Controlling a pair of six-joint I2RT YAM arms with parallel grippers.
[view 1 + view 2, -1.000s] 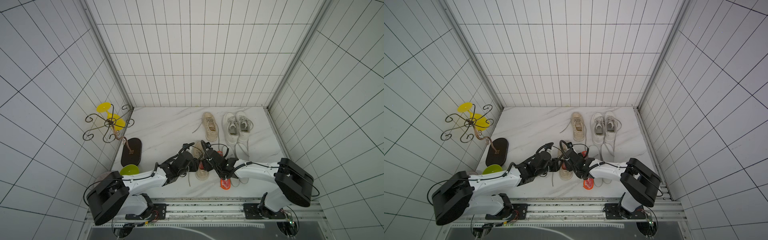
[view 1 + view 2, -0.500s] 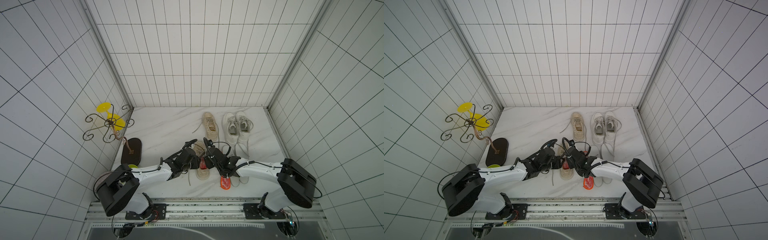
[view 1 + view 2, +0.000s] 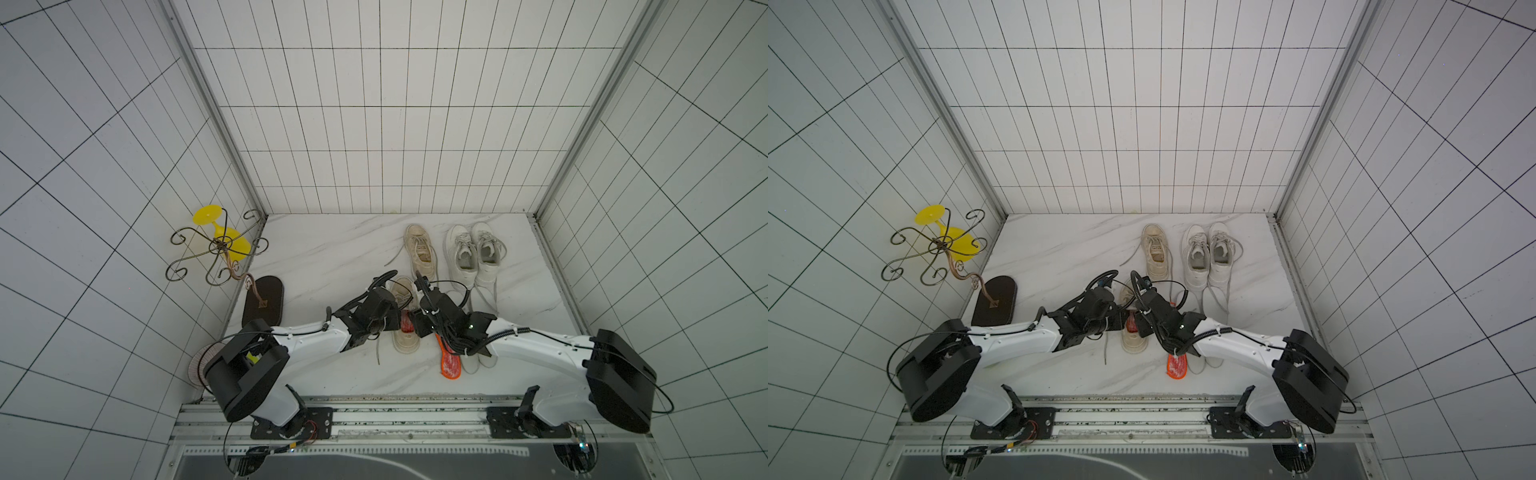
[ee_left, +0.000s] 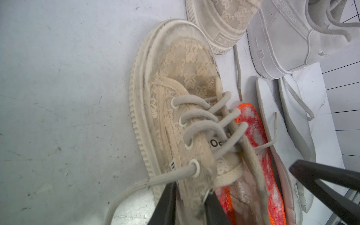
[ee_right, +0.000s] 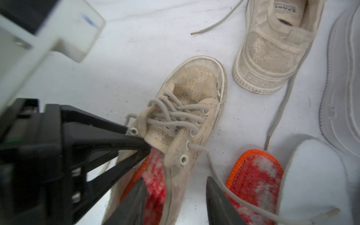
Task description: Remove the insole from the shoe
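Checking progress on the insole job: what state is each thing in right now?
beige shoe: laced, lace edge pinched
inner insole: not yet out of the beige shoe
loose insole: flat on the table
white insoles: flat on the table
white sneakers: upright
left gripper: shut on the beige shoe
right gripper: open, straddling the shoe's side wall

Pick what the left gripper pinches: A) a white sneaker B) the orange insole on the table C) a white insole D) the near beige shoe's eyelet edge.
D: in the right wrist view the left gripper is clamped on the eyelet edge of the beige shoe, beside the orange insole inside it.
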